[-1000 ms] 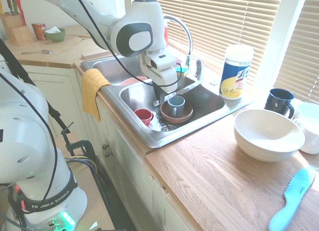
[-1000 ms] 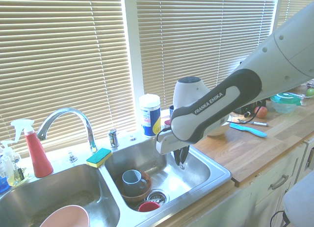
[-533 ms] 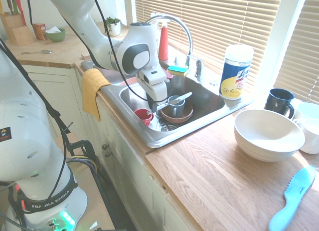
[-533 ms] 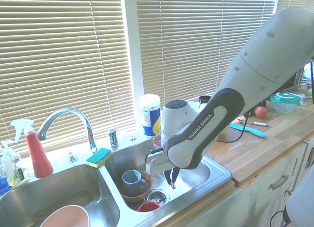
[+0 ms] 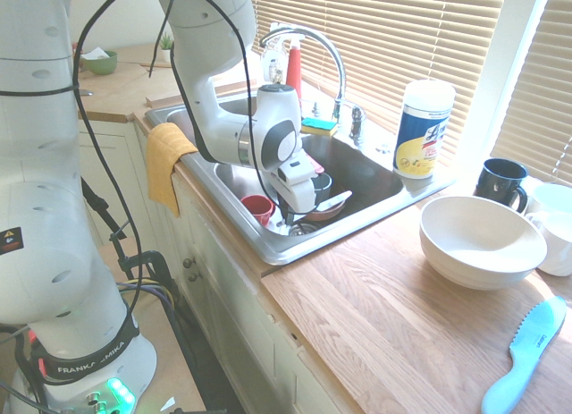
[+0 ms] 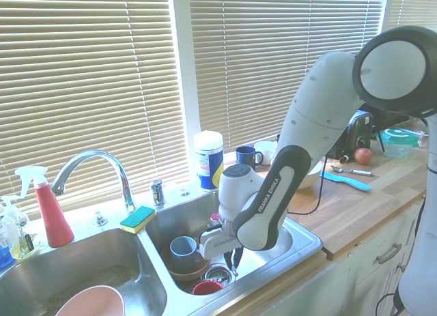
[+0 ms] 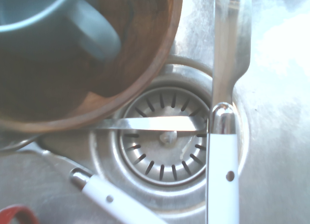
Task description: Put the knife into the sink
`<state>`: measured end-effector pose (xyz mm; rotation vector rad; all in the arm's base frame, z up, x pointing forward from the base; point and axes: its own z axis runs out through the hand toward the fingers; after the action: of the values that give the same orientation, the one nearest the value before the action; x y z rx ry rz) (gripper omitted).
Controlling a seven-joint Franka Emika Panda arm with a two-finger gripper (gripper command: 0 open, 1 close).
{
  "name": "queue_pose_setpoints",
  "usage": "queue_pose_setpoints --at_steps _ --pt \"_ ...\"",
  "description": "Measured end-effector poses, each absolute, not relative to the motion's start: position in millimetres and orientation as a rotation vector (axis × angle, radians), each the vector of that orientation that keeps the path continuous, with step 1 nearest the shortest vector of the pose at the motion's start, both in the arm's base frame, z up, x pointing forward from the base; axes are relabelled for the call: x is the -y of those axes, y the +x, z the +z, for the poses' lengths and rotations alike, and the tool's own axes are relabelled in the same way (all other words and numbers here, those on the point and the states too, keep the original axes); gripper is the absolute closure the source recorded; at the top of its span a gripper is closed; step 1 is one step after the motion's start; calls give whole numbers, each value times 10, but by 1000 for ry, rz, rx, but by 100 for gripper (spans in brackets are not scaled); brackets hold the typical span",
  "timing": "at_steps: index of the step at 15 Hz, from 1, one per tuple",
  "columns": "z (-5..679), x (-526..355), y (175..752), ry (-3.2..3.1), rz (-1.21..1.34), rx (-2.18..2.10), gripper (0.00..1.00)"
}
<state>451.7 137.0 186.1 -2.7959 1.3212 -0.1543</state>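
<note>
The knife has a silver blade and a white handle. My gripper is shut on its handle, and the blade points out toward the sink's back wall. I am low inside the right basin of the steel sink, just above the drain strainer. In the second exterior view the gripper hangs close over the basin floor, beside the brown bowl. The knife itself is hard to make out there.
In the basin sit a brown bowl holding a grey mug, a red cup and another white-handled utensil. The faucet arches behind. A yellow cloth drapes the rim. A white bowl and a light-blue plastic knife rest on the counter.
The arm has come down from above the basin, carrying the knife, until the gripper is just over the drain. The grip has stayed shut.
</note>
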Motion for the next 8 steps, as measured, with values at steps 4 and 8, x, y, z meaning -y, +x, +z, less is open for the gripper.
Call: queue_pose_setpoints --at_steps 4,8 --pt "1493 -1438 4668 -2810 -119 -1310 100" --pt "1331 -1406 4712 -2784 -110 -1336 0"
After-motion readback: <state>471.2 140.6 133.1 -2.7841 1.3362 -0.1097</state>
